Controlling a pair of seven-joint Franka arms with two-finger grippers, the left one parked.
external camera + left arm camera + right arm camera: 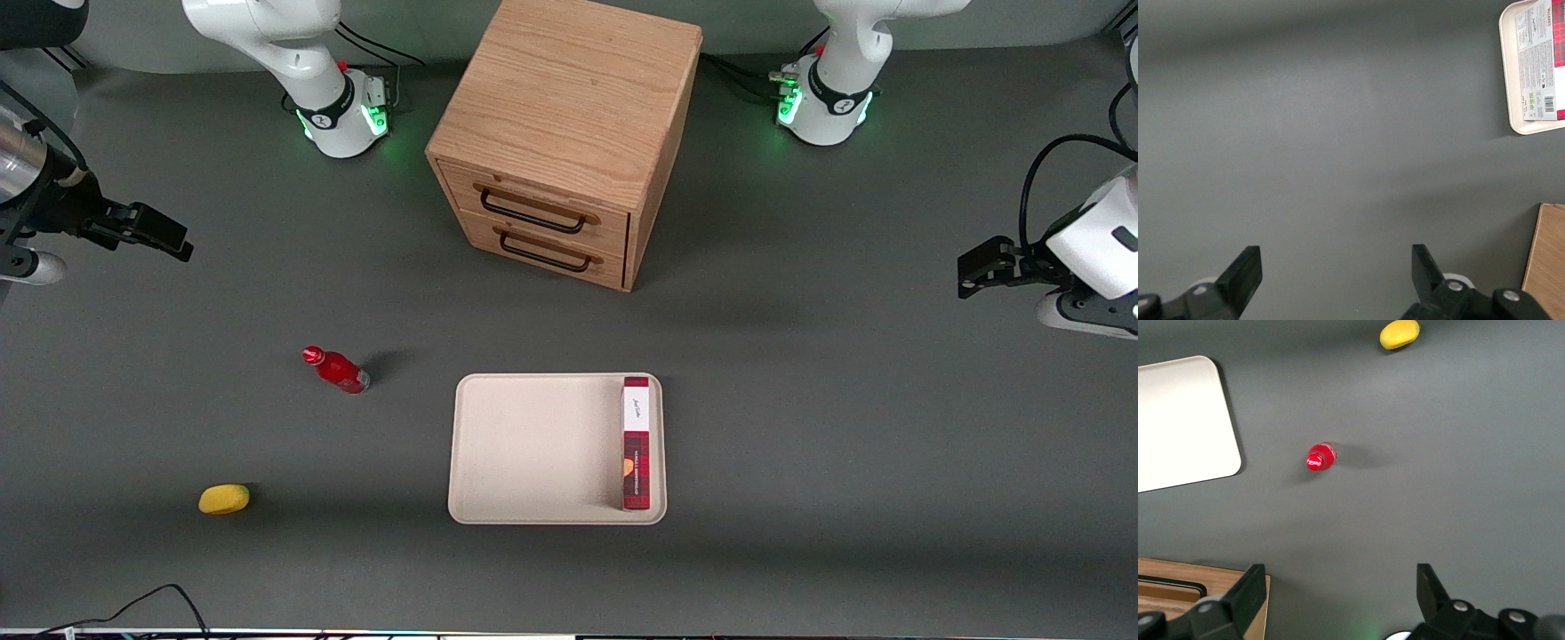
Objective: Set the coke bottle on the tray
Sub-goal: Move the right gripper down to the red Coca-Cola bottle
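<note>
Likely a lab: robot arms (293, 62), grey table (800, 400).

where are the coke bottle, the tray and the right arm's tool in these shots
coke bottle (337, 370): front view, on its red body.
tray (533, 444): front view, on its bare beige floor.
tool (1338, 603): right wrist view, midway between its open fingertips, above the table, away from the bottle.

The claw (1338, 600) shows only its two spread fingertips, its body cut off; the tray (1185, 420) runs past the edge; the cabinet (1198, 600) shows one corner.
</note>
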